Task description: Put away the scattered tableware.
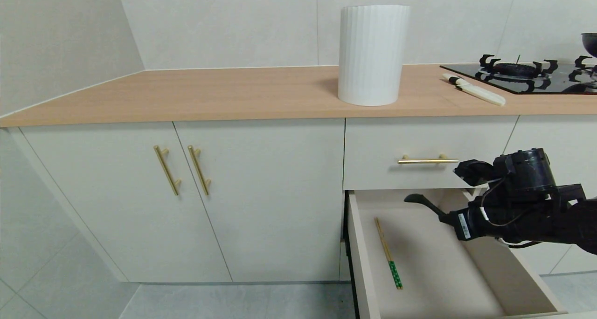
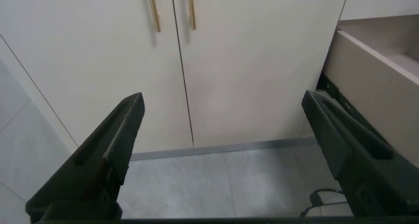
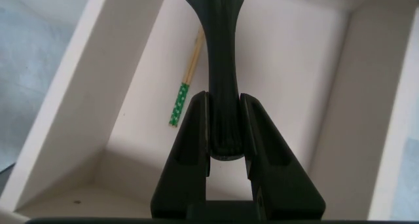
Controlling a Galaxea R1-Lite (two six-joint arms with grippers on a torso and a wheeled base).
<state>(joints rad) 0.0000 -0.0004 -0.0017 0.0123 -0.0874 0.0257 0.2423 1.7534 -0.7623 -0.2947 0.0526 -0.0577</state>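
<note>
My right gripper (image 1: pixel 454 218) is shut on the handle of a black spoon (image 1: pixel 425 203) and holds it over the open drawer (image 1: pixel 358 244), with the spoon's head pointing towards the drawer's back. In the right wrist view the black spoon (image 3: pixel 219 54) runs out from between the fingers of the right gripper (image 3: pixel 224 109). A pair of wooden chopsticks (image 1: pixel 387 253) with green ends lies on the drawer floor, also seen as chopsticks (image 3: pixel 186 83) left of the spoon. My left gripper (image 2: pixel 222 105) is open and holds nothing, low down in front of the cabinet doors (image 2: pixel 249 54).
On the wooden counter (image 1: pixel 224 93) stand a tall white ribbed container (image 1: pixel 371 53) and a white knife (image 1: pixel 473 89) beside the black hob (image 1: pixel 527 76). A shut drawer with a gold handle (image 1: pixel 426 160) sits just above the open one. Grey tiled floor (image 2: pixel 216 185) lies below.
</note>
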